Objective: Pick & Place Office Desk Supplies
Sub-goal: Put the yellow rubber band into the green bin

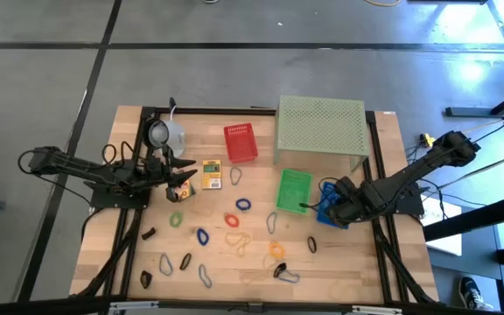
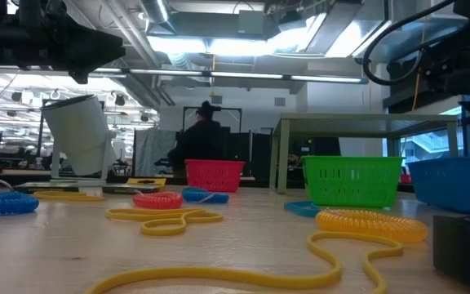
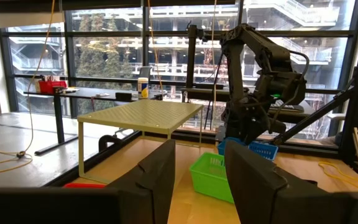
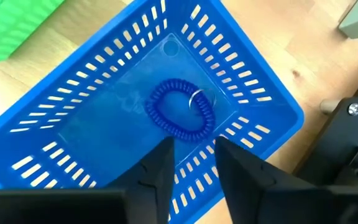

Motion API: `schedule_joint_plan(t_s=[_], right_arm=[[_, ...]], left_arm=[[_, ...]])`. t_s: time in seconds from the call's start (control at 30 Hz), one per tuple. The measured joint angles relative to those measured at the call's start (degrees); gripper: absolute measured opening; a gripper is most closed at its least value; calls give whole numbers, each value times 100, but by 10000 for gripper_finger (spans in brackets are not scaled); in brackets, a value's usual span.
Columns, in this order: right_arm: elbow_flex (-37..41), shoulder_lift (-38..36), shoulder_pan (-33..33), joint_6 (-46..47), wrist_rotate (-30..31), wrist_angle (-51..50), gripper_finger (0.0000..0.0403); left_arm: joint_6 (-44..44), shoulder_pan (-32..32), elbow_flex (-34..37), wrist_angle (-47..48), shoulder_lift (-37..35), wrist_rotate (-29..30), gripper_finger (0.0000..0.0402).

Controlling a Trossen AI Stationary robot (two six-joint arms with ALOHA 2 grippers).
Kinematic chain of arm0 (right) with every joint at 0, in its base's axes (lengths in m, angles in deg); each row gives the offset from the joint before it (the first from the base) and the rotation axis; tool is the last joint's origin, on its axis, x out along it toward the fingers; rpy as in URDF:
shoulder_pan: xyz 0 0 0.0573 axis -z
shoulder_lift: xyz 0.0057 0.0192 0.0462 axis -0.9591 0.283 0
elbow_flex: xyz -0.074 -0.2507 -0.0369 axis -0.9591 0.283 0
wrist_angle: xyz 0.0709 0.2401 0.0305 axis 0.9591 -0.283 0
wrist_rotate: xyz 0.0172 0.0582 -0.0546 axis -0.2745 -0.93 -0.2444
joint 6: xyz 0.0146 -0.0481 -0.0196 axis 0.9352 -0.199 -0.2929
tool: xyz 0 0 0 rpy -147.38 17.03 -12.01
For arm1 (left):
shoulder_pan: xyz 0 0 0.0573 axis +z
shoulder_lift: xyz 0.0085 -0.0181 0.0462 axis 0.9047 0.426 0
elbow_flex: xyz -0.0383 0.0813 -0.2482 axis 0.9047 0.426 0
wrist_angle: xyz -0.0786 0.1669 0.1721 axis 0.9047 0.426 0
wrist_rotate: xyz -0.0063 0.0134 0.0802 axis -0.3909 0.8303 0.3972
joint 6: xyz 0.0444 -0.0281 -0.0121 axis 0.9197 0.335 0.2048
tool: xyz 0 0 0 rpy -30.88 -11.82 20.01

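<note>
1. Over the blue basket near the table's right edge, your right gripper hangs with its fingers parted a little and nothing between them. A blue coiled loop lies on the basket floor directly below.
2. Judged from that, the step in hand is a drop into the basket, and it looks done: the loop rests free of the fingers.
3. Your left gripper sits toward the table's left edge, close to the yellow printed box and the pale mug. Its fingers stand apart and its own camera shows nothing between them.
4. Most supplies are still scattered along the front half of the table: loops such as a red loop, plus dark clips. A red basket and a green basket wait nearer the middle.
5. Your next move calls for lifting the right arm clear of the basket rim, then reaching for another loop.
6. From above, the right arm covers much of the blue basket. The overhead view leaves it hard to make out what lies under the left gripper's tips.
</note>
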Motion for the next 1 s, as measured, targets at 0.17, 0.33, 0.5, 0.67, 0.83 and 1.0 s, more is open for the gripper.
schedule_joint_plan(t_s=[0.17, 0.33, 0.5, 0.67, 0.83, 1.0], right_arm=[[-35, -42, 0, -2, -190, -28, 154], [-441, -46, -15, -177, -444, -4, 157], [-879, -46, -399, -171, -842, 278, 144], [-915, 6, -1186, 20, -1044, 1511, 130], [-916, 445, -1790, 283, -1395, 1742, 120], [-911, 926, -2067, -173, -2053, 2067, 116]], left_arm=[[-1, -1, 0, 0, 1, 0, 132], [0, -1, 0, 0, 2, 0, 132], [0, 0, 0, 0, 0, 0, 132], [-2, 0, 0, 27, 1, 0, 132], [-5, 0, 0, 52, 2, 0, 132], [-13, 1, 0, 44, 2, 0, 132]])
